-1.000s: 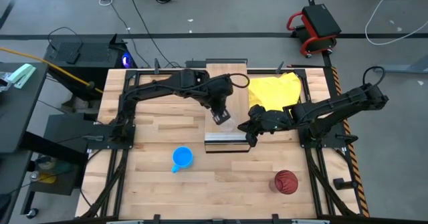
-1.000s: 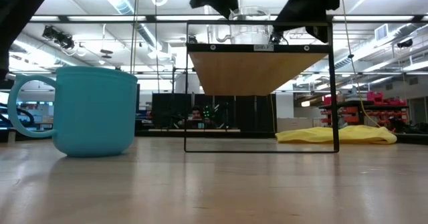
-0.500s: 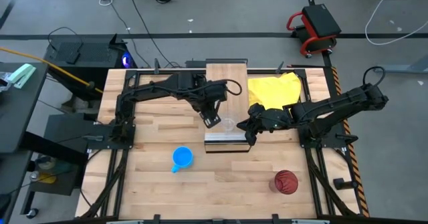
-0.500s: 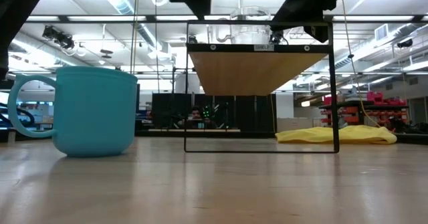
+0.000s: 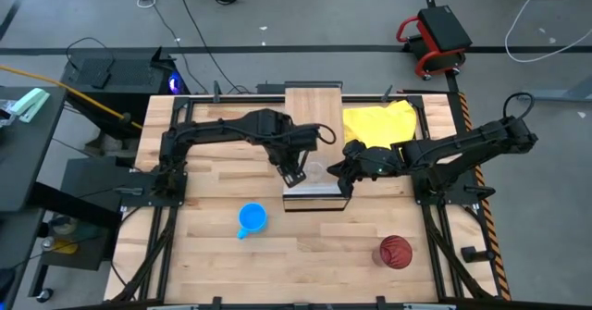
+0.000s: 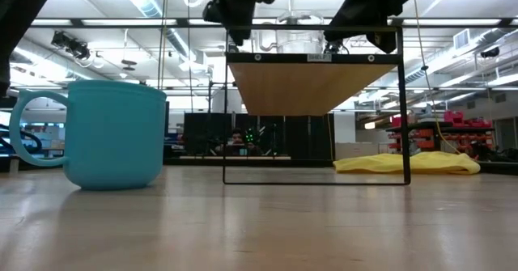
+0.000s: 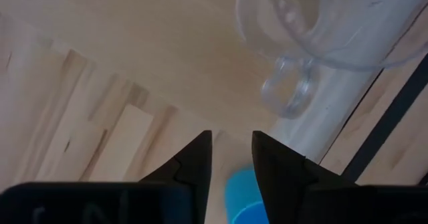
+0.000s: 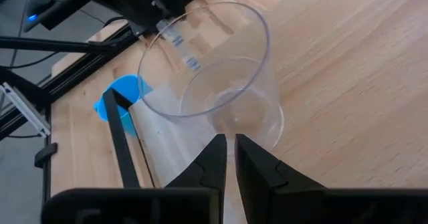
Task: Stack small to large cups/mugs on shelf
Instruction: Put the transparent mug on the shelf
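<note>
The small clear glass cup (image 5: 316,172) stands upright on its base near the near end of the light-wood shelf (image 5: 313,116). Its handle (image 7: 287,90) shows in the left wrist view. My left gripper (image 5: 294,173) hangs at the shelf's left edge beside the cup, fingers a narrow gap apart and touching nothing. My right gripper (image 5: 338,173) is shut, with its tips at the cup's right side (image 8: 214,77). The blue mug (image 5: 252,219) and the dark red tumbler (image 5: 395,252) stand on the table toward the near edge. My right gripper (image 8: 231,142) comes level from the table's right, its shut fingertips close against the glass cup's lower wall (image 8: 251,120). I cannot tell whether they touch it. The cup stands upright on the shelf board.
A yellow cloth (image 5: 379,125) lies on the table right of the shelf, under the right arm. The shelf's dark metal frame (image 6: 402,101) stands between the arms. Bare tabletop lies around the blue mug (image 6: 105,133) and toward the near edge.
My left gripper has moved from above the glass cup toward the table's left, off the shelf's edge, then come down beside it. My right gripper has edged a little toward the cup. The cup has stayed where it was.
</note>
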{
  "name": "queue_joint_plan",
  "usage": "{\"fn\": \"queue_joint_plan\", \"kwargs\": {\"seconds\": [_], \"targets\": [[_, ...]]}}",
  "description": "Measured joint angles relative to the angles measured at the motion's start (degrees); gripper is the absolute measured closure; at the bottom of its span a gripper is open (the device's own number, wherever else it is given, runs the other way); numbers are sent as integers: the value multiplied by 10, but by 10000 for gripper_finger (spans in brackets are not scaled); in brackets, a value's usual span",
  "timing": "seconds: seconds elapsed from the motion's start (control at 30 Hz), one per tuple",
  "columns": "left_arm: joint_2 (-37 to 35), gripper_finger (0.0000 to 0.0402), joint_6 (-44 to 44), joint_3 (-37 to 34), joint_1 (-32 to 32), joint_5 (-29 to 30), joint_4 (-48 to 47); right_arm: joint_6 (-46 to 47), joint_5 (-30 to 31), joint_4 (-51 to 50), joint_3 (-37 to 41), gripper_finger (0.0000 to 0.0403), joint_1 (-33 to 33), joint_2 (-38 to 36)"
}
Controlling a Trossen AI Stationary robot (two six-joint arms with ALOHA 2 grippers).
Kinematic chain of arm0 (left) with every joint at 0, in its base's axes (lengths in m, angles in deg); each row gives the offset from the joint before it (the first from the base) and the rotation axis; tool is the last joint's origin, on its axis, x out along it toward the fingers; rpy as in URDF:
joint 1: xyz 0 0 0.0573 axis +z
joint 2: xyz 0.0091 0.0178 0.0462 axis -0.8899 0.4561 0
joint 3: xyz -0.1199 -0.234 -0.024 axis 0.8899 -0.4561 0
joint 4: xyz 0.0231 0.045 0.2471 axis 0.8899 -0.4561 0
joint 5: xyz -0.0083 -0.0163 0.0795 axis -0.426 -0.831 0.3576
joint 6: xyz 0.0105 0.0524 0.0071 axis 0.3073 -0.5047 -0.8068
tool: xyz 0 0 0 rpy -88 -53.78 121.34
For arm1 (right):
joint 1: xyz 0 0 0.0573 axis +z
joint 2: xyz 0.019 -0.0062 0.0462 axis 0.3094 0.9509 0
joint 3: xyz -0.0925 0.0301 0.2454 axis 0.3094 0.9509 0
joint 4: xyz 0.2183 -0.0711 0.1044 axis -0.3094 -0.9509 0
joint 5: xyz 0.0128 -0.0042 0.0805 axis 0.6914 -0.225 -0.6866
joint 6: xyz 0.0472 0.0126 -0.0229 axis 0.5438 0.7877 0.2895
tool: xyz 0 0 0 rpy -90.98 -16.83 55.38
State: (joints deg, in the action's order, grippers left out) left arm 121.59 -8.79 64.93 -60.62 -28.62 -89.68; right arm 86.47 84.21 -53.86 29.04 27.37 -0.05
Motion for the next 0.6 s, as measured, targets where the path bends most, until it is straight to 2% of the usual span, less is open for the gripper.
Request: {"fn": "queue_joint_plan", "kwargs": {"seconds": [0.3, 0.6], "targets": [[0, 287, -1, -1, 2, -1, 36, 1, 0, 0, 0, 365, 0, 0], [-2, 291, -1, -1, 3, 0, 12, 2, -1, -7, 0, 365, 2, -1]]}}
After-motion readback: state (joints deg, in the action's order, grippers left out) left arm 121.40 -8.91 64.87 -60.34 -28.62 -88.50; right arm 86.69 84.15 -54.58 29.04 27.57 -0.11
